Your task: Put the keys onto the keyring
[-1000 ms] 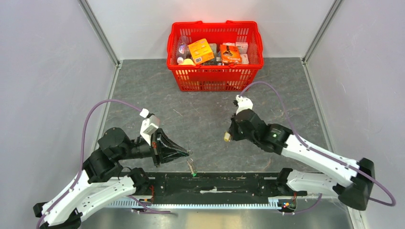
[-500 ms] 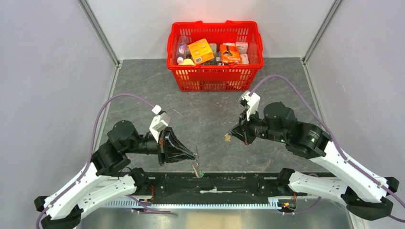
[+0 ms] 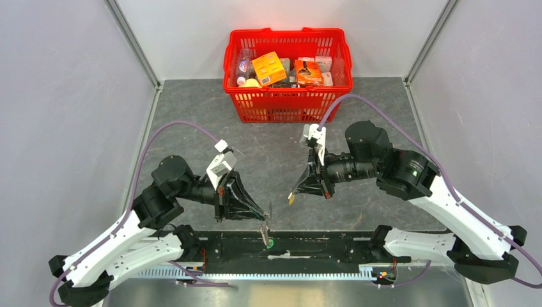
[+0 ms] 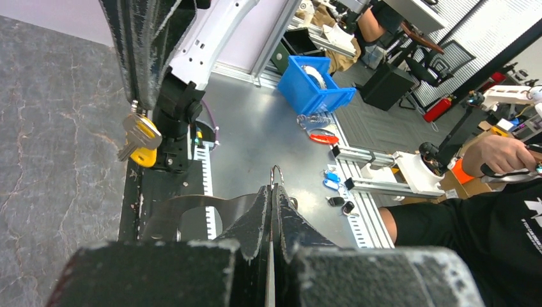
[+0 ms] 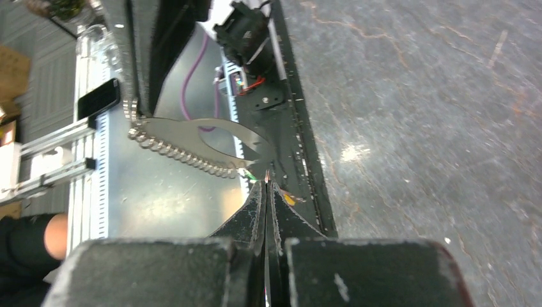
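Left gripper (image 3: 266, 213) pinches the keyring (image 3: 264, 228), dangling lengthwise below it; right gripper (image 3: 293, 194) clamps the yellow key (image 4: 142, 138).

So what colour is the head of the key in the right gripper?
Yellow. The key held by the right gripper shows best in the left wrist view.

Basket (image 3: 287, 105) at table's (image 3: 192, 115) far middle, keyring (image 3: 264, 228) near front edge, key (image 3: 291, 198) right of it
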Robot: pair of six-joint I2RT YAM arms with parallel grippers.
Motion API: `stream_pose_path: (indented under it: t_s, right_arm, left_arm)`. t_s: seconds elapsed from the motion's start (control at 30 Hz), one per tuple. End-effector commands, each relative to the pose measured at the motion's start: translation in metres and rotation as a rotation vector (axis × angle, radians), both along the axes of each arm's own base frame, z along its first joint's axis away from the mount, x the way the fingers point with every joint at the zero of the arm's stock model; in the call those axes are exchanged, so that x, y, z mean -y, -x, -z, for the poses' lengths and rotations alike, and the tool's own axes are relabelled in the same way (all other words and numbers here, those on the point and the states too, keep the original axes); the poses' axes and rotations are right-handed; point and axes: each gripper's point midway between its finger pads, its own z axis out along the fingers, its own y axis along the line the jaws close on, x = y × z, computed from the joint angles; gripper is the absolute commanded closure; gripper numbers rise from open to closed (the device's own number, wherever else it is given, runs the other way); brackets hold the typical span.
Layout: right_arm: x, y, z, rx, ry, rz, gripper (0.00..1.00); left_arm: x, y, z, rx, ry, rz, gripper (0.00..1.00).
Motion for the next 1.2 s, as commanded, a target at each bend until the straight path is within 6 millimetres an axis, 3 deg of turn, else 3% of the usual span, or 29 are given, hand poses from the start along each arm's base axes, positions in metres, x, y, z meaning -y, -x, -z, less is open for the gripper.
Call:
stream_pose_path:
  t_s: [0.0,0.33,0.63,1.17]
  right_arm:
    - [-0.006,0.027,-0.032,0.01,-0.089,-0.188,1.0]
    - [-0.012,0.037,-0.054,0.032,-0.135,-0.286,1.0]
    - [-0.015,0.037,-0.061,-0.031,-0.126,-0.27,1.0]
    - [-0.05,-0.004,-0.044,-0.117,-0.015,-0.131,1.0]
  left_arm:
    - [-0.001,0.008,-0.022,0.021,0.059,0.049,0.98]
    - [0.008,0.001,-0.019,-0.001,0.054,0.049,0.98]
    - [0.006,-0.042,-0.013,0.041,-0.04,-0.241,0.98]
    - [-0.009,-0.075,-0.005,0.103,-0.118,-0.458,0.98]
